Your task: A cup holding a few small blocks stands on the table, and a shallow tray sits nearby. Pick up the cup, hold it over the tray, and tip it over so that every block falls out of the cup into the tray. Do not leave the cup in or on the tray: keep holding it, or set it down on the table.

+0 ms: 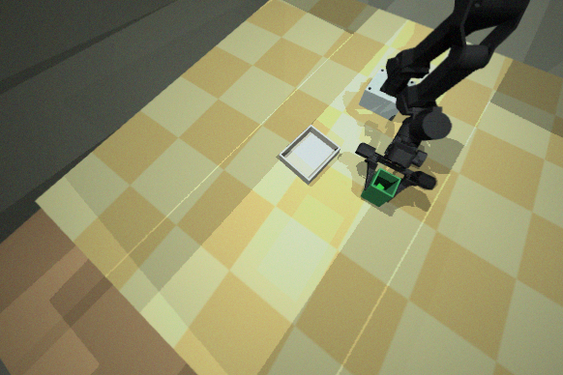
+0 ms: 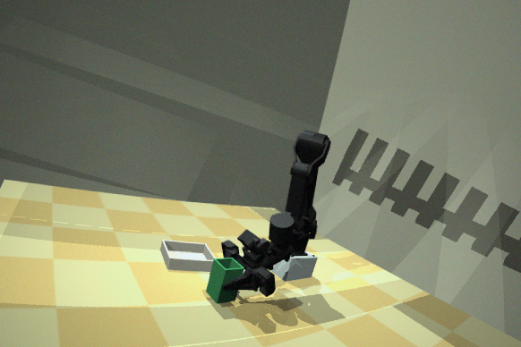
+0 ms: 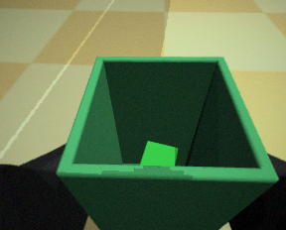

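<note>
Green, square-mouthed and open at the top, the cup (image 1: 378, 196) (image 2: 222, 281) (image 3: 154, 198) is gripped between the two black fingers of the gripper (image 1: 383, 183) (image 2: 228, 281), which are spread fairly wide by its width and pressed to its opposite sides. The cup is held upright, low at the table (image 1: 310, 306) (image 2: 112, 324) (image 3: 209, 40); whether its base is touched by the tabletop cannot be told. Inside it, a bright green block (image 1: 380, 187) (image 3: 159, 154) is seen down by the near wall; how many others are contained cannot be made out. The shallow, pale grey rectangular tray (image 1: 295, 171) (image 2: 190, 264) is placed near the cup, apart from it, on the tabletop, and no block is seen in it. By the gripper's black arm (image 1: 437, 38) (image 2: 301, 194), a light grey base block (image 1: 374, 102) (image 2: 302, 268) is partly covered.
</note>
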### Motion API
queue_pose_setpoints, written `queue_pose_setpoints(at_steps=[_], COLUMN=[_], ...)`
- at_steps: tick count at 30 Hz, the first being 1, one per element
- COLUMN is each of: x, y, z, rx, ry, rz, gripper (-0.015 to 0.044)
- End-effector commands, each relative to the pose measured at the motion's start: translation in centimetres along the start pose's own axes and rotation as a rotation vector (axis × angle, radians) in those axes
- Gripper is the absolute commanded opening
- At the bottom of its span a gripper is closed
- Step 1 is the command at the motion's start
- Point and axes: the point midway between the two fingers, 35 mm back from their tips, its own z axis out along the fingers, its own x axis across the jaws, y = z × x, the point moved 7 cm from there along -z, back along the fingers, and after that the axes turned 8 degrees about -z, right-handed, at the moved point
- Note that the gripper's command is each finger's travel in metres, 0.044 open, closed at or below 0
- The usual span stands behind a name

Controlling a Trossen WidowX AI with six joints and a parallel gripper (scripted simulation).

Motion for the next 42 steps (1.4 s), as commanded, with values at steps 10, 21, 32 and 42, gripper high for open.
queue_pose_setpoints(at_steps=[10,21,32,42], x=[-0.2,-0.4,-1.5,-4.6], y=[1.9,3.5,3.8,4.3], z=[-0.8,-1.5,-1.2,-0.1], rx=[-0.001,-0.001,0.004,0.016], ry=[0.005,0.005,-0.016,-0.077], rz=[-0.003,-0.003,0.007,0.035], gripper=[0.0000,0.0000,0.0000,0.0000])
